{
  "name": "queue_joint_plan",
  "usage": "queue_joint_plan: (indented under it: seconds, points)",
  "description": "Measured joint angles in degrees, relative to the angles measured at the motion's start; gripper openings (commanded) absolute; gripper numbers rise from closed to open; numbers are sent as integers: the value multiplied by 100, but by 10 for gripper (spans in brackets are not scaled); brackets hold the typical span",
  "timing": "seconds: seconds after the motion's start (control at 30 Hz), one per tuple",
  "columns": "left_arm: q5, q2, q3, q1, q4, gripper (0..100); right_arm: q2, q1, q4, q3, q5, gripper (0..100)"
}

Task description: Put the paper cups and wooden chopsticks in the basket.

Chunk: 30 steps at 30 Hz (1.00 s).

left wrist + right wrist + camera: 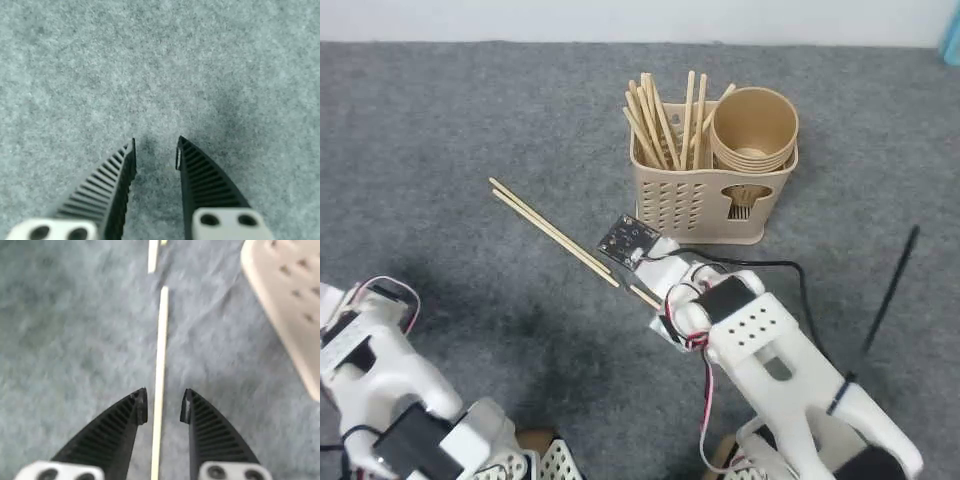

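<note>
Beige basket point(685, 205) upright on grey carpet point(450, 120), toward the far side. Stack of paper cups point(753, 125) in one compartment, mouths up. Bundle of chopsticks point(665, 125) upright in the compartment beside it, tips fanned outward. Pair of loose chopsticks point(552, 230) flat on the carpet, side by side, lying diagonally, near end just beside the right arm point(760, 335). Single chopstick point(160, 350) also flat on the carpet, near the basket's corner.

Right gripper point(163, 406) partly open, low over the carpet, one finger on either side of the single chopstick — stick in the gap, not pinched, no clear contact with either pad. Nothing held. Basket corner near the fingers in the right wrist view, but apart from them.

Left gripper point(155, 150) partly open too, moderate gap, over bare carpet — nothing between the fingers, nothing held. Left arm point(380, 375) at the near left corner in the high view, well apart from basket and chopsticks. Black cable point(760, 264) across the right arm's wrist end, just in front of the basket.
</note>
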Motion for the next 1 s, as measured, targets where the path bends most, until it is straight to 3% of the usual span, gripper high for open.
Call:
queue_joint_plan:
  seconds: [0.47,0.6,0.83,1.0]
  points:
    - [0,0,0,0,0,126,2532,-167,-2400,-105,-26,110]
    - [0,0,0,0,0,126,2602,-167,-2462,-176,-26,3]
    - [0,0,0,0,0,126,2444,-149,-2426,-202,-35,8]
    - [0,0,0,0,0,126,1327,-158,-1644,-193,-35,8]
